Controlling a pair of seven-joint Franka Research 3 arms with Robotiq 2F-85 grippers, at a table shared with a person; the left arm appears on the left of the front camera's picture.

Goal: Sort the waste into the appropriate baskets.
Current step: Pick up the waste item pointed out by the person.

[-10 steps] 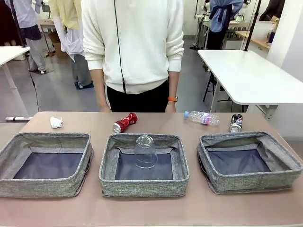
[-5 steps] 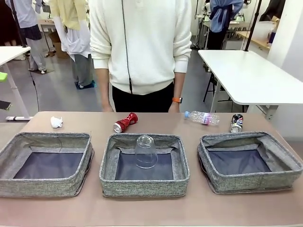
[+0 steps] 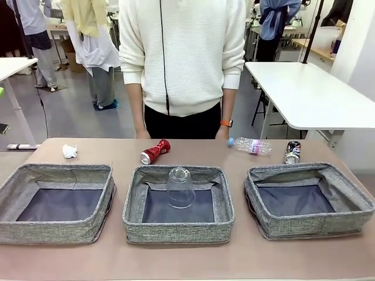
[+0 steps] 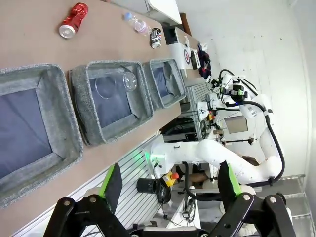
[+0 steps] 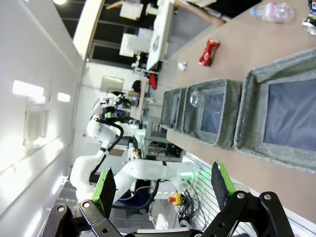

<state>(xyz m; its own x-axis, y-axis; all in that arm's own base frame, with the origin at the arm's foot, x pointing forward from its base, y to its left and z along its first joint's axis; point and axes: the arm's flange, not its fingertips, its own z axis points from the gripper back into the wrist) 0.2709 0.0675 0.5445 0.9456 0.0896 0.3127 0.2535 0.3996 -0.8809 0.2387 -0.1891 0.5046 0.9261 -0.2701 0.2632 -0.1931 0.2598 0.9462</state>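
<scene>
Spread apart: left gripper (image 4: 170, 180), right gripper (image 5: 163, 183). Upturned clear plastic cup (image 3: 180, 187) in middle grey woven basket (image 3: 176, 231); red soda can (image 3: 155, 151), clear pink-labelled bottle (image 3: 251, 145), dark crushed can (image 3: 292, 152), crumpled white paper wad (image 3: 70, 151) along brown table (image 3: 187, 257) far edge.

Dark crushed can (image 5: 311, 25) partly beyond frame edge
</scene>
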